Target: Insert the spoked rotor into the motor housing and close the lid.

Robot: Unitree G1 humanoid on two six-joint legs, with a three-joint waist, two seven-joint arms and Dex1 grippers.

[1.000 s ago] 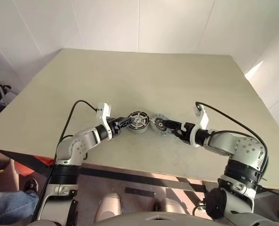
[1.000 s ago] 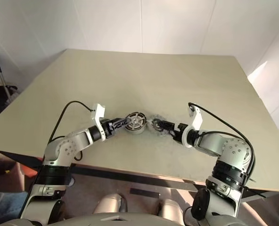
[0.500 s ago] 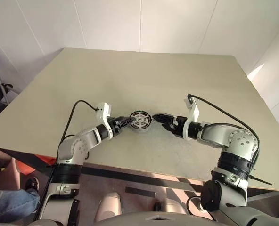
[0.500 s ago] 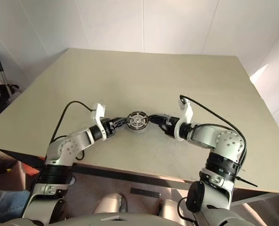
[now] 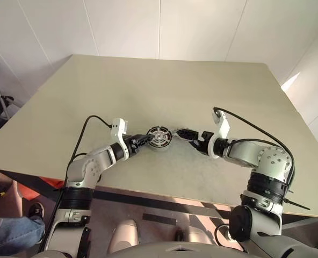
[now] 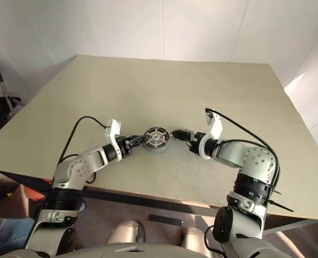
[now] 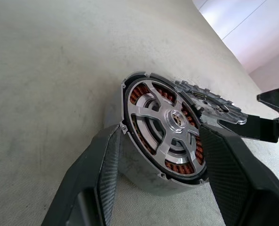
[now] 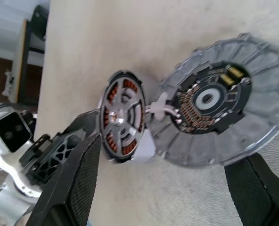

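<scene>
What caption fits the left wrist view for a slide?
Left gripper clamps the silver-rimmed, copper-wound motor housing; a grey lid disc is held up just beyond it between the right gripper's fingers.

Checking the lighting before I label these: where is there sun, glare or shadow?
Left eye view: a sun patch glows beside the table's right edge, and the table itself is evenly lit. Left wrist view: the rotor gleams pale on its spokes, while the housing is shaded along its side.

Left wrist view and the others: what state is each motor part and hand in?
Motor housing: tilted up, clamped by left hand.
Spoked rotor: seated in housing.
Lid: off, tilted beside housing.
Left hand: shut on housing.
Right hand: open, lid between its fingers.
</scene>
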